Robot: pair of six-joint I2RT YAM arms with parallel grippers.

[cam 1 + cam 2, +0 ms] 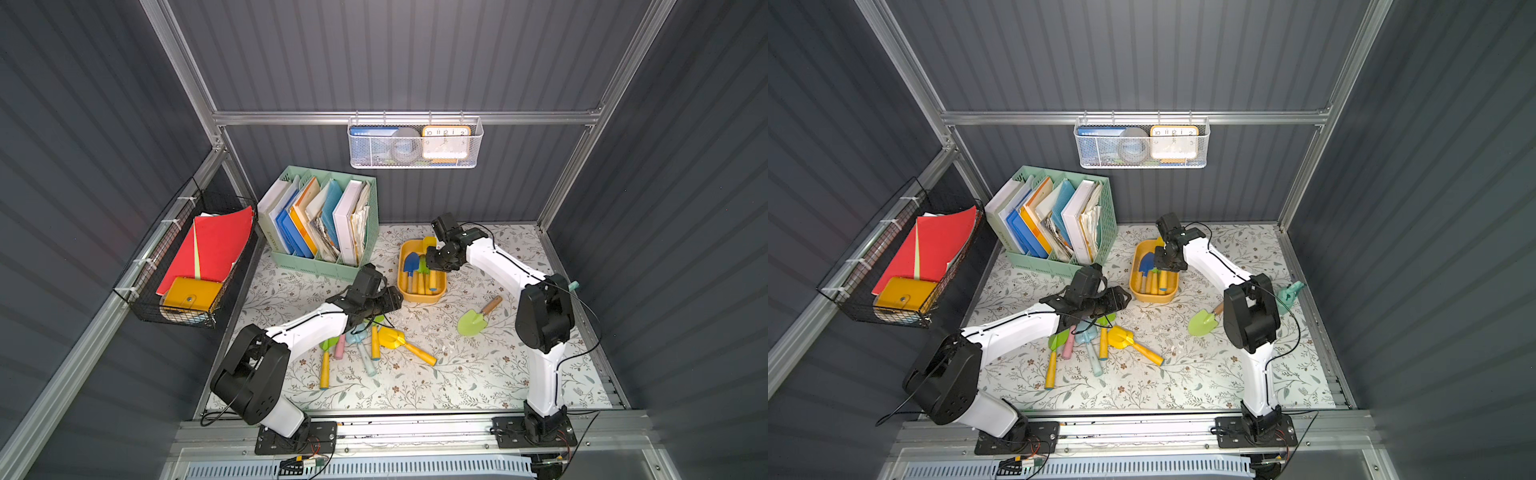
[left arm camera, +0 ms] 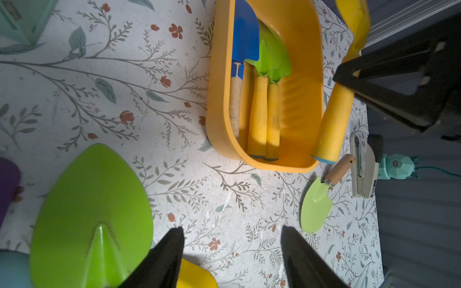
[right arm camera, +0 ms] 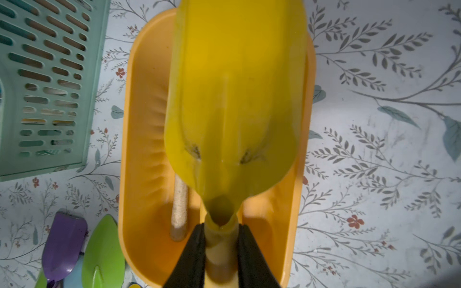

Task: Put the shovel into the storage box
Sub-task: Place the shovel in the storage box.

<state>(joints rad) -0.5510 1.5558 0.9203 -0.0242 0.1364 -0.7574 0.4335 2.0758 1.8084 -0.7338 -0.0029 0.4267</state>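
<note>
1. One yellow shovel is the piece in hand. It hangs lengthwise over the storage box, blade toward the far end and handle toward the near end. Whether it touches anything beneath I cannot tell.
2. It looks like light, stiff moulded plastic. The smooth scoop would likely slip in a pinch, so the round handle is the sensible hold. That is where it is taken, just behind the neck where the blade narrows.
3. The right arm reaches forward across the table with its wrist bent down above the box. Its jaws are narrow, clamped on the handle from both sides.
4. Inside the box lie a blue shovel and green shovels with yellow handles. They are packed side by side along one long wall, leaving bare floor along the wall nearer the right arm.
5. The held shovel is about as long as the box, so I judge it should go down level into that free lane. Otherwise the handle end may catch on the near rim.
6. The left arm stretches low over the table, its wrist above a loose heap of shovels. Its jaws stand wide with nothing between them, and a large green blade lies just beside one.
7. A pale green trowel with a wooden handle lies alone near the right arm. The mint file organiser stands to the left of the box.
</note>
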